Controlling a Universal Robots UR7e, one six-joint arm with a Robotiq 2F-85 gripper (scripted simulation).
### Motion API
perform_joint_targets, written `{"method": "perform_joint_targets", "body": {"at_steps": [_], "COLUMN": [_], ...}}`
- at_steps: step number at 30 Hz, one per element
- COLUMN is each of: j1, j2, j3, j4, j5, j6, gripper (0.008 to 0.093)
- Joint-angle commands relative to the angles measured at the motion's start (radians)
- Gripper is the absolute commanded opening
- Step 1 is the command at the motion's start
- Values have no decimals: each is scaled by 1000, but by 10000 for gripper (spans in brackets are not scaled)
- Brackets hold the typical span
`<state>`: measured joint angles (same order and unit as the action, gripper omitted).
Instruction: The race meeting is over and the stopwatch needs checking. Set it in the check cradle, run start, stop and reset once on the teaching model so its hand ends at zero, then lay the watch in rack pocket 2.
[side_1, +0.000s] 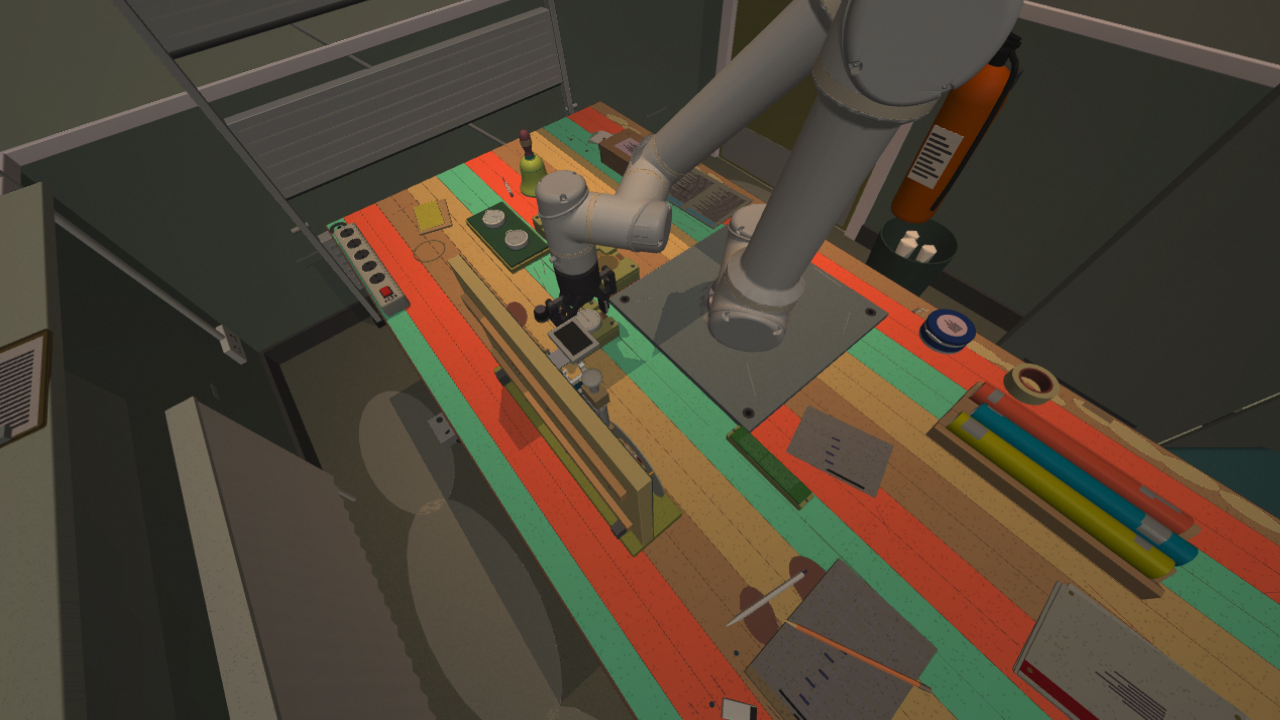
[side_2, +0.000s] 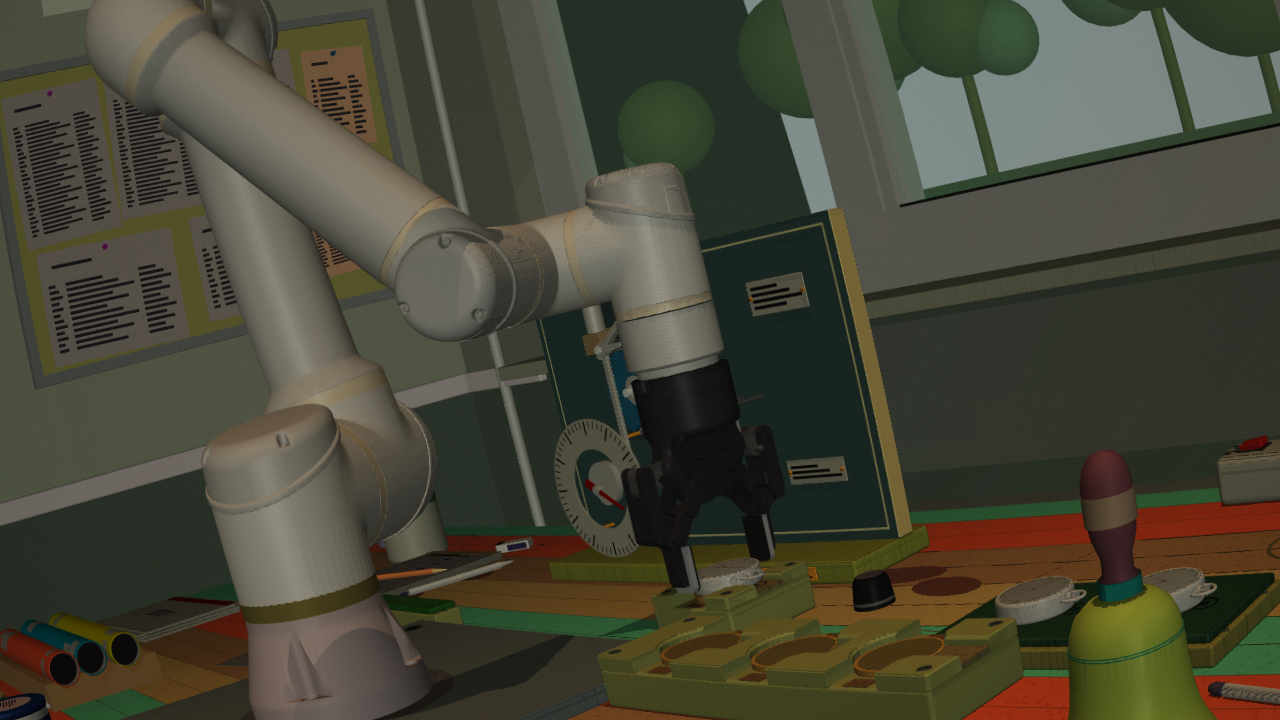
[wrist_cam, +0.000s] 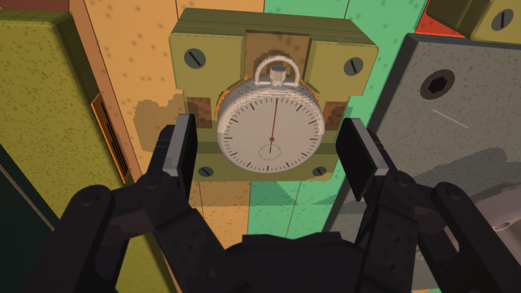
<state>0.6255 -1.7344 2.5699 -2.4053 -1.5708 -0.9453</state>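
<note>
The stopwatch (wrist_cam: 271, 125) is silver with a white dial. It lies face up in the olive check cradle (wrist_cam: 271, 91), crown and ring toward the far end. My gripper (wrist_cam: 267, 145) hangs open just above the watch (side_2: 729, 571), holding nothing, a finger on each side of the case. The cradle (side_2: 729, 598) sits in front of the dark green teaching model board (side_2: 788, 394). The model's large dial (side_2: 595, 488) has a red hand off zero. The olive rack (side_2: 806, 667) with three oval pockets lies nearer the second side camera, all three holding nothing.
Behind the cradle the teaching board stands upright on its base. A green tray (side_2: 1155, 609) with two more watches lies to the right. A yellow hand bell (side_2: 1132, 618) stands in front of it. A small black cap (side_2: 873, 591) sits beside the cradle. The grey arm base plate (side_1: 747, 322) adjoins it.
</note>
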Motion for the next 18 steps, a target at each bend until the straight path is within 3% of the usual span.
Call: {"method": "perform_joint_targets", "body": {"at_steps": [1,18], "j1": [0,0], "j2": [0,-23], "j3": [0,-11], "j4": [0,31], "j5": [0,0], "j6": [0,0], "gripper": [830,830]}}
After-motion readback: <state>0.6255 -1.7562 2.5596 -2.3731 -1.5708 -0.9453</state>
